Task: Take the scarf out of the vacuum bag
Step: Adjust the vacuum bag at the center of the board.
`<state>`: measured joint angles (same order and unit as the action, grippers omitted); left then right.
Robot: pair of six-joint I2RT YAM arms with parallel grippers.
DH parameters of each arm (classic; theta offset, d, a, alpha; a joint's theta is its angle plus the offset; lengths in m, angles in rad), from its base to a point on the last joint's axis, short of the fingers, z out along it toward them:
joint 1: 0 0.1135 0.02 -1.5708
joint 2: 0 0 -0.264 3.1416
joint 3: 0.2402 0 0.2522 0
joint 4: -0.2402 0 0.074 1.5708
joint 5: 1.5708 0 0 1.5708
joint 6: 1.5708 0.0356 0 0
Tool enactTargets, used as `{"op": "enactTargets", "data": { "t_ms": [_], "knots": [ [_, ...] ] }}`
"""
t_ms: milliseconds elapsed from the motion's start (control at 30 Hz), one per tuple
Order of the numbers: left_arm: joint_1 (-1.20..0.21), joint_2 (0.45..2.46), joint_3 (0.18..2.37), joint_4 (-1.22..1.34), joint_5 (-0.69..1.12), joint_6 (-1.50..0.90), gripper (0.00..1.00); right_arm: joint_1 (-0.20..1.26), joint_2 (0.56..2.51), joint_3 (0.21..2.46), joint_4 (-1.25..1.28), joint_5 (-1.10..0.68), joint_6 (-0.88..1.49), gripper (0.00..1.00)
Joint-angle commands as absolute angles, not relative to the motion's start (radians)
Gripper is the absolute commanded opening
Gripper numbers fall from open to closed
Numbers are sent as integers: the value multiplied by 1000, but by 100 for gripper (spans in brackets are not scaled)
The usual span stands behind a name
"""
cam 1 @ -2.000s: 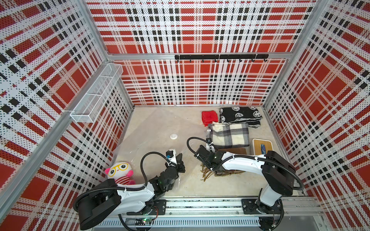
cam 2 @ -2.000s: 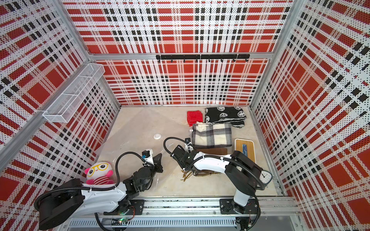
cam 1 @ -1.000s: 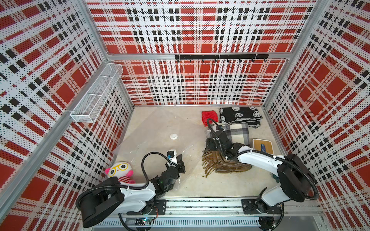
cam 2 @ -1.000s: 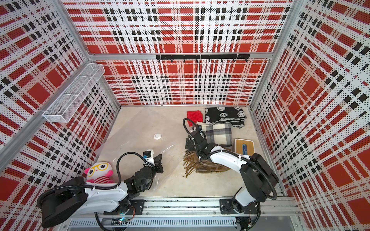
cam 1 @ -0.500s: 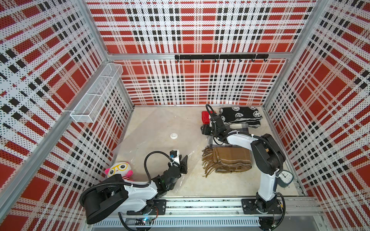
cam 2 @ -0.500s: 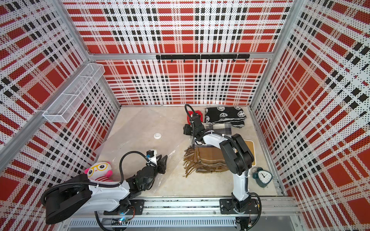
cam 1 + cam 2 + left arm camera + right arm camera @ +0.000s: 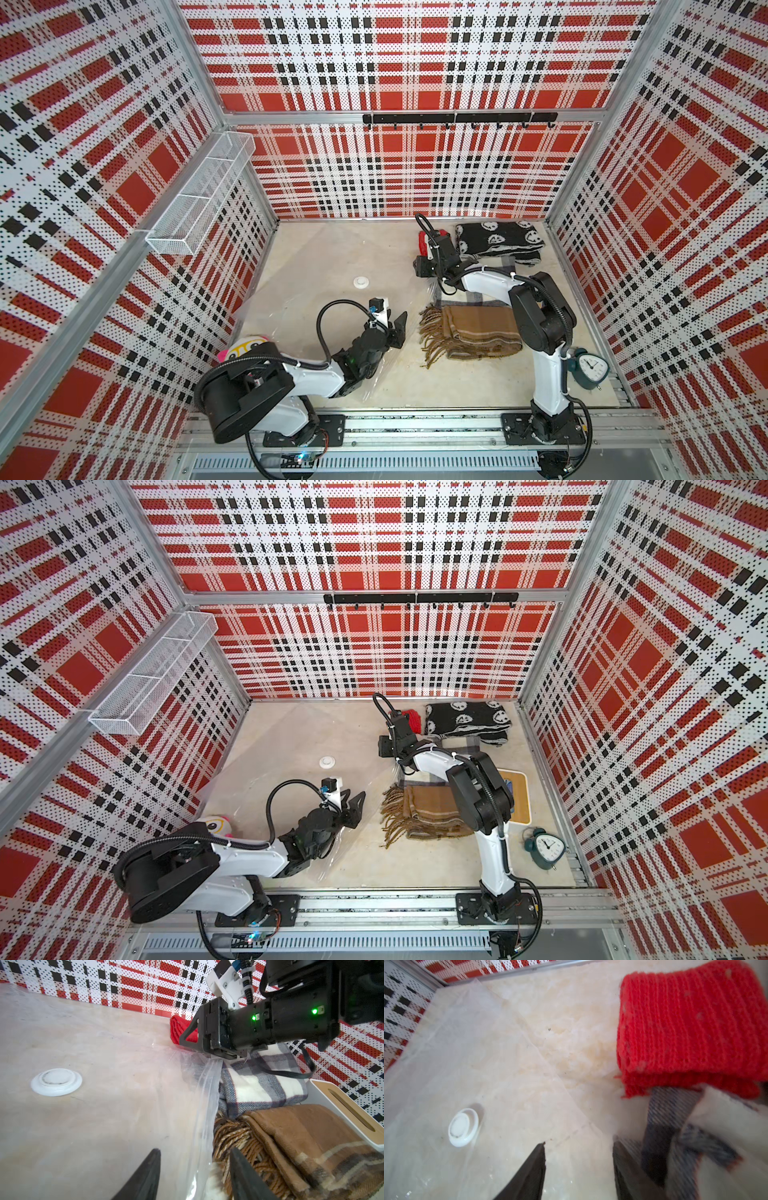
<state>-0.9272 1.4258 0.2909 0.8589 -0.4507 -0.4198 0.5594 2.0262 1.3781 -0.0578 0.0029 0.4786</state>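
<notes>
1. Letting go is what my left claw (image 7: pixel 195 1150) is doing now. A moment ago it was pinched shut on the vacuum bag (image 7: pixel 116 1126). Now its two fingers are standing about half apart and holding nothing.
2. The vacuum bag is lying flat on the left part of the table (image 7: pixel 436 386) and is looking empty. Its round white valve (image 7: pixel 360 282) is facing up, and its zip edge is running under my left claw.
3. The brown scarf (image 7: pixel 478 332) is lying all the way out of the bag, just beside the zip edge, with its fringe pointing at the bag. Two seconds ago my right claw was dragging it. Now nothing is touching it.
4. My right claw (image 7: pixel 579 1144) is now sitting farther back, over the far end of the bag's edge. It is staying near the red knit cloth (image 7: pixel 685 1022) and the checked grey-and-white scarf (image 7: pixel 259 1084). Its fingers are about half apart too, and I am seeing nothing held between them.
5. I am thinking the job is looking done, because the scarf is out and both claws are holding nothing.
</notes>
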Motion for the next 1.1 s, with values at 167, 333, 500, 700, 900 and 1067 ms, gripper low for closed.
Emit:
{"op": "enactTargets", "data": {
  "t_ms": [167,333,500,700,900,1067],
  "knots": [
    [-953,1612,371,900,-441,-432,50,612,1883,1287,-173,-62,423,59],
    [-962,1733,445,911,-420,-446,47,648,1939,1293,-176,-71,417,57],
    [-952,1819,500,919,-408,-450,44,648,2010,1334,-204,-28,422,56],
    [-930,1894,568,920,-378,-439,43,630,2092,1390,-234,1,433,55],
    [-902,1799,509,933,-365,-439,43,612,2140,1418,-215,-17,427,54],
    [-934,1720,448,887,-352,-470,41,612,2173,1470,-238,16,426,52]
  ]
}}
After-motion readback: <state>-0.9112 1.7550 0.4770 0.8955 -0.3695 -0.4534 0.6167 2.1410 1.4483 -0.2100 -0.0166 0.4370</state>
